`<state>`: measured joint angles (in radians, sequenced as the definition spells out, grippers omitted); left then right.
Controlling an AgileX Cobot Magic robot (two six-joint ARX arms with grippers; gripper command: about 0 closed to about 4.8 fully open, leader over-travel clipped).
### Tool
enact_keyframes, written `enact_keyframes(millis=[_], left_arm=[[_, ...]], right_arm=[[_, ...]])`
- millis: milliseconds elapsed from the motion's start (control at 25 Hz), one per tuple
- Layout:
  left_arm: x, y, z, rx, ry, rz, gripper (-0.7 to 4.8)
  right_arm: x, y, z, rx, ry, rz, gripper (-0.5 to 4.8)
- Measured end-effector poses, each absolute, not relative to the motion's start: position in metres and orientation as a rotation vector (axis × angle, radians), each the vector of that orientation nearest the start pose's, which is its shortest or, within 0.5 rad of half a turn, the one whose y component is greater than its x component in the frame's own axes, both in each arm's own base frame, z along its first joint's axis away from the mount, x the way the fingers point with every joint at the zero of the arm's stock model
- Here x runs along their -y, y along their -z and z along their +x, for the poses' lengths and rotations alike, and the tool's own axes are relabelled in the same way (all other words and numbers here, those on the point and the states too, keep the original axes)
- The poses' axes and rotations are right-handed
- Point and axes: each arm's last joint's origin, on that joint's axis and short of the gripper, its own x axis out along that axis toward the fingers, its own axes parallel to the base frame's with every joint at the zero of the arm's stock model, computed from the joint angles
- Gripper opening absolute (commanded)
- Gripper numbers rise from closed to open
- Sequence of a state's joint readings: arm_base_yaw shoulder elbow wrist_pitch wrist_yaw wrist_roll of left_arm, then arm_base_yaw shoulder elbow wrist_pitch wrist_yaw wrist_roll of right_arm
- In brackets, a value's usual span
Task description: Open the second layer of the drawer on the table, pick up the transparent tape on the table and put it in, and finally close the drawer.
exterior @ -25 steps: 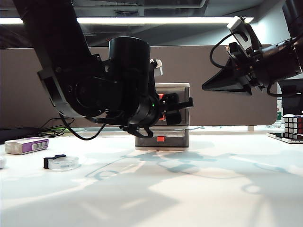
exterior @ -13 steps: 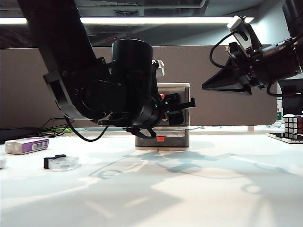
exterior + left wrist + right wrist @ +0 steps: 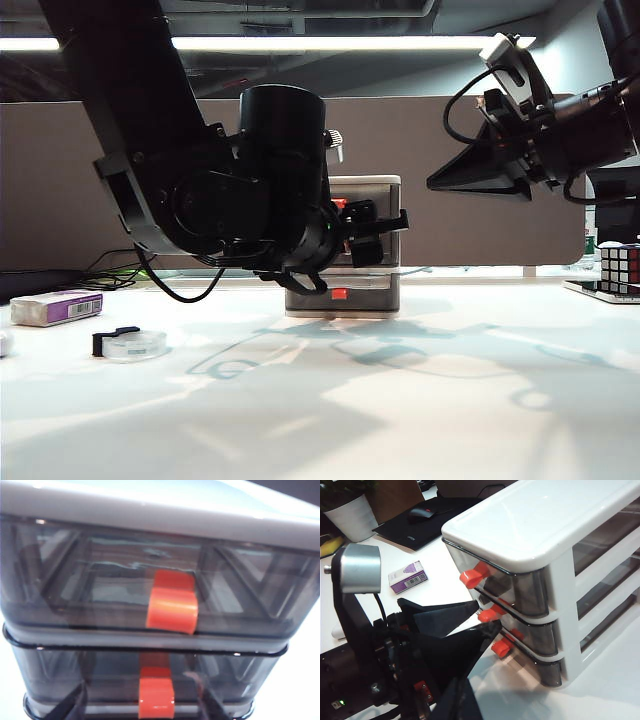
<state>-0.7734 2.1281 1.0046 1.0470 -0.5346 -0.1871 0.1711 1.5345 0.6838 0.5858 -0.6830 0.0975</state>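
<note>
Cabinet [image 3: 360, 250]: rear centre of table [image 3: 420, 400], all drawers in. Left gripper [image 3: 140, 707] at middle drawer [image 3: 100, 680], fingers spread either side of its red handle [image 3: 156, 697]. Right gripper [image 3: 440, 183] aloft, right of cabinet; fingers shut. Tape [image 3: 130, 344]: table, far left, near box [image 3: 57, 307].

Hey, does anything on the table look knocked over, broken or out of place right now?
Nothing stands out. The drawer stands upright with all three layers shut, and the transparent tape lies flat on the table. The left claw is at the red handles; the right claw hangs above.
</note>
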Motion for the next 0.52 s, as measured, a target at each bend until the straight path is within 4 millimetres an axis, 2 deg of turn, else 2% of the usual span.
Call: enact_keyframes(millis=[120, 240, 520], left_arm=[[0.2773, -0.1255, 0.3052, -0.083, 0.232, -0.143, 2.60], [0.2773, -0.1255, 0.3052, -0.084, 0.232, -0.145, 2.07], [0.2783, -0.1258, 0.3050, -0.085, 0.252, -0.150, 2.05]], right_arm=[[-0.0698, -0.1991, 0.2966, -0.305, -0.836, 0.160, -0.05], [-0.0698, -0.1991, 0.2966, -0.306, -0.836, 0.160, -0.05], [-0.0698, -0.1991, 0.2966, -0.306, -0.836, 0.160, -0.05]])
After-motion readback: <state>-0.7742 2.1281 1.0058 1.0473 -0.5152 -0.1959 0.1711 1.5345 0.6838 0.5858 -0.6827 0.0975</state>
